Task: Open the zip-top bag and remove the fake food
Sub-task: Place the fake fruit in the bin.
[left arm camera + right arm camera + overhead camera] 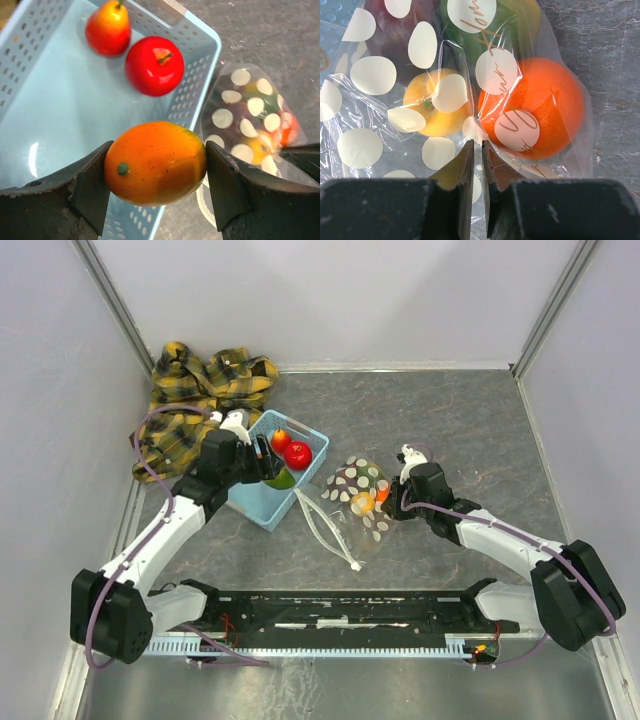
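Note:
The zip-top bag (358,498) lies mid-table, clear with white dots, its white zip strip (328,532) trailing toward me. Inside it the right wrist view shows fake food: an orange (555,105), a yellow fruit (432,120), a green one (465,37) and a dark maroon one (390,37). My right gripper (477,150) is shut on a fold of the bag's plastic (370,75) at its right end. An orange-green fruit (156,162) is clamped in my left gripper (157,175), which is shut on it over the light blue basket (50,100).
In the basket lie a red apple (154,65) and a red-yellow pear (108,28). A yellow plaid cloth (200,390) is bunched in the back left corner, behind the basket (250,502). Walls close in on the left, right and back.

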